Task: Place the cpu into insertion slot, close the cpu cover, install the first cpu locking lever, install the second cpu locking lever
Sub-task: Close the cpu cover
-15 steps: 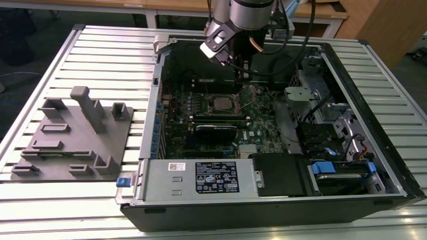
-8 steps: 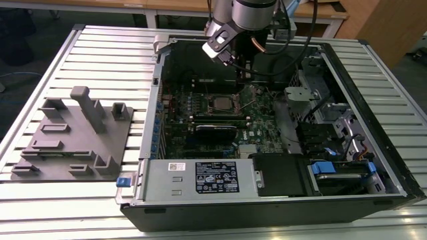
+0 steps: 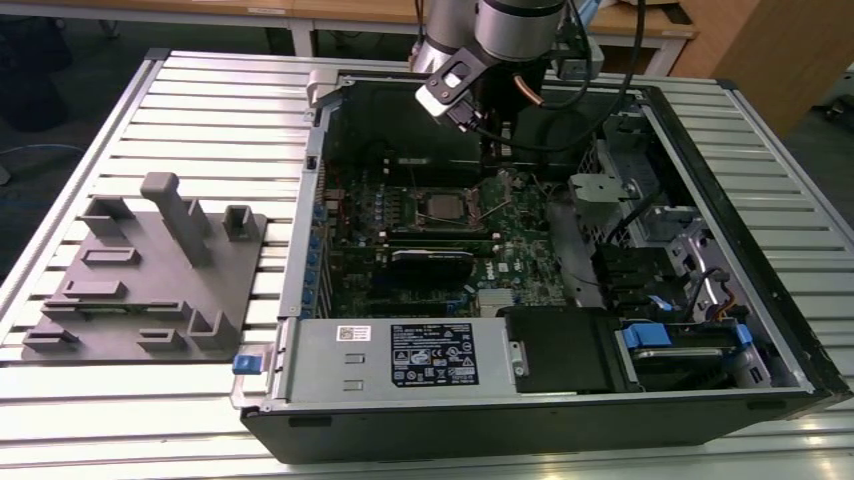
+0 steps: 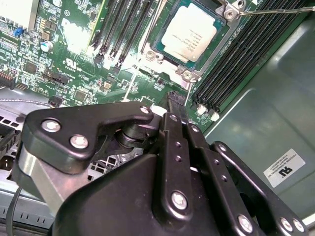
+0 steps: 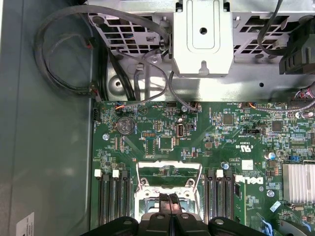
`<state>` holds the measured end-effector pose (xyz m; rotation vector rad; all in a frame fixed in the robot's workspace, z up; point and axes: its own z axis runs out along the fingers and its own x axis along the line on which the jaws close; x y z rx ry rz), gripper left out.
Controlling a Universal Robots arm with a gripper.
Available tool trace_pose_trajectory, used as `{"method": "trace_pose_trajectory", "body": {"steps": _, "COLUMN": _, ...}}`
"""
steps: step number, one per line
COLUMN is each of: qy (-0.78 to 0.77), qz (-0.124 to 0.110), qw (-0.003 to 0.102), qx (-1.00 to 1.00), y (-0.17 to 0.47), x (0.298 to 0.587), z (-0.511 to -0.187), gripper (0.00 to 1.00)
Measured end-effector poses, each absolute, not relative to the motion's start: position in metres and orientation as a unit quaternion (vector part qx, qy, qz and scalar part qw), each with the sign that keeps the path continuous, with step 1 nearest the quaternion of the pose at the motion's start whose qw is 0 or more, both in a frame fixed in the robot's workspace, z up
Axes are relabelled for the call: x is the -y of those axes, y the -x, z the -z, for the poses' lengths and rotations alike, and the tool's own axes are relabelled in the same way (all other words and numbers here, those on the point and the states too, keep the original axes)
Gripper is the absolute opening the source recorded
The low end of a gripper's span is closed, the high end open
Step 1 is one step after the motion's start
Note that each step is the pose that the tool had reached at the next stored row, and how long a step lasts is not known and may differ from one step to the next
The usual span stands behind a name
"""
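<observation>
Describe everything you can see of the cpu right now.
The cpu is a flat square chip with a pale silver-grey metal top, faint print on it and a thin green edge. In the second wrist view it lies flat in the insertion slot on the green board, between rows of long black slots. The gripper, shut, is apart from it.

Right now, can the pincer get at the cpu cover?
Probably yes. The cover looks swung open off the cpu, and the shut pincer hangs right by its frame in the first wrist view, with nothing between them that I can see.
</observation>
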<state>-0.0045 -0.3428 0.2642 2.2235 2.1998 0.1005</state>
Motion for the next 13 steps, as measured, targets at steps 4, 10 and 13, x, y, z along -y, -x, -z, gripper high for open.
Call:
{"method": "trace_pose_trajectory", "body": {"steps": 4, "qy": -0.711, "qz": -0.032, "qw": 0.006, "qx": -0.703, "y": 0.0044, "x": 0.3428, "z": -0.2650, "gripper": 0.11}}
{"method": "trace_pose_trajectory", "body": {"steps": 10, "qy": -0.711, "qz": -0.032, "qw": 0.006, "qx": -0.703, "y": 0.0044, "x": 0.3428, "z": -0.2659, "gripper": 0.11}}
{"method": "trace_pose_trajectory", "body": {"steps": 13, "qy": -0.710, "qz": -0.032, "qw": 0.006, "qx": -0.703, "y": 0.0042, "x": 0.3428, "z": -0.2659, "gripper": 0.11}}
